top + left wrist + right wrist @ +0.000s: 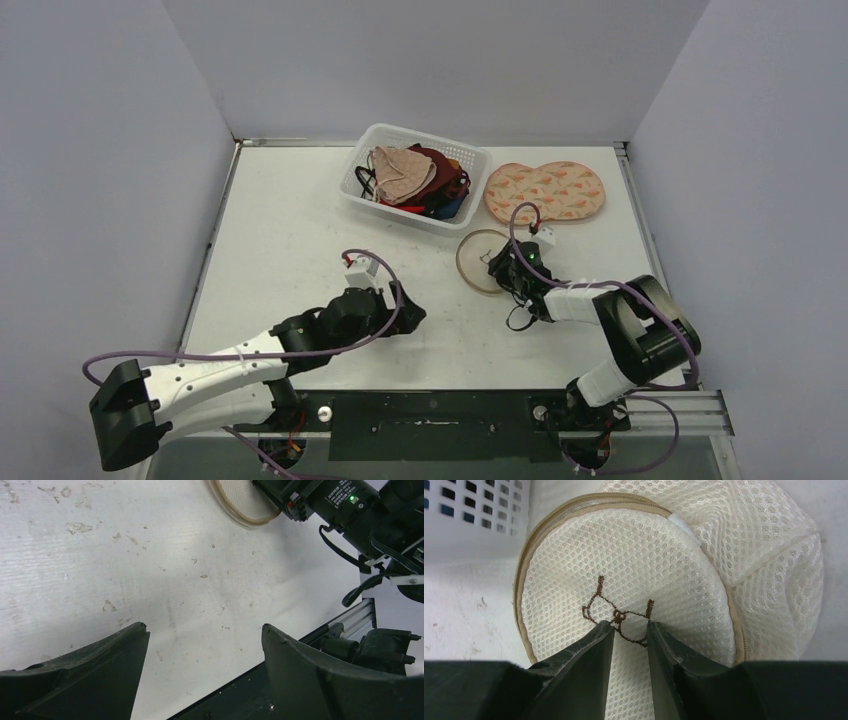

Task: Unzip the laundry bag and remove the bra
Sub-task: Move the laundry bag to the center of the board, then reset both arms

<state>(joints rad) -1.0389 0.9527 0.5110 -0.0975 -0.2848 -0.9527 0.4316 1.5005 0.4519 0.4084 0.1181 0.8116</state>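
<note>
The laundry bag (478, 262) is a round cream mesh pouch with a tan zipper round its rim. It lies right of the table's middle. In the right wrist view its face (624, 565) carries a brown stitched motif, and a second mesh half (774, 565) folds out behind it. My right gripper (630, 625) is partly open just over the mesh of that face, at the motif. A peach patterned bra (545, 190) lies flat behind the bag, apart from it. What is inside the bag is hidden. My left gripper (204, 629) hangs open over bare table, left of the bag (245, 500).
A white slotted basket (372, 135) holding several garments stands at the back centre, close to the bag; its wall (469, 510) shows in the right wrist view. Grey walls enclose the table on three sides. The black base rail (430, 412) runs along the near edge.
</note>
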